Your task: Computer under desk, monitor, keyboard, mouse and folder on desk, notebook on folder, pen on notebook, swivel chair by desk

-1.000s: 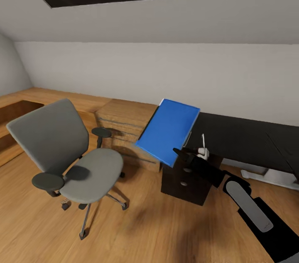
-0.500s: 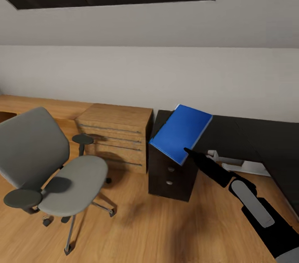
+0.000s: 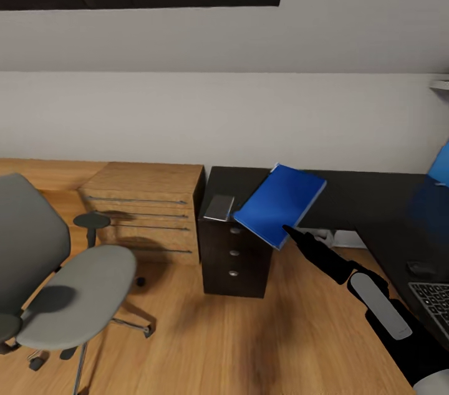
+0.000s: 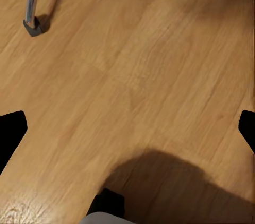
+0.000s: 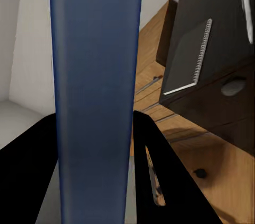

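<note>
at the far left you have the chair [image 3: 56, 270] out on the wood floor [image 3: 206, 339], apart from the tabletop, its seat bare; pushing it in is still to do. your left end effector [image 4: 127, 128] hangs over the floor near the chair's castors [image 4: 33, 25], spread wide and holding nothing. next comes the wooden chest [image 3: 146, 208], then the dark drawer unit [image 3: 234, 258] under the tabletop [image 3: 368, 195]. the notebook [image 3: 219, 207] lies on the tabletop's end above the drawers, and the right wrist view shows a thin white stick near it, probably the pen [image 5: 247, 9]. just beyond it, your right end effector [image 3: 289, 231] is closed on the near edge of the folder [image 3: 280, 203], which is held tilted in the air over the tabletop, not yet set down. further right, the mouse [image 3: 421, 268] and the keyboard [image 3: 435, 300] sit close together on the near wing of the tabletop. a blue shape at the right edge may be the monitor, but you can't tell; the computer is not something you can check here. so: keyboard and mouse look placed, the folder is off the chair and mid-carry; setting it by the mouse, stacking notebook and pen, and parking the chair remain.
</note>
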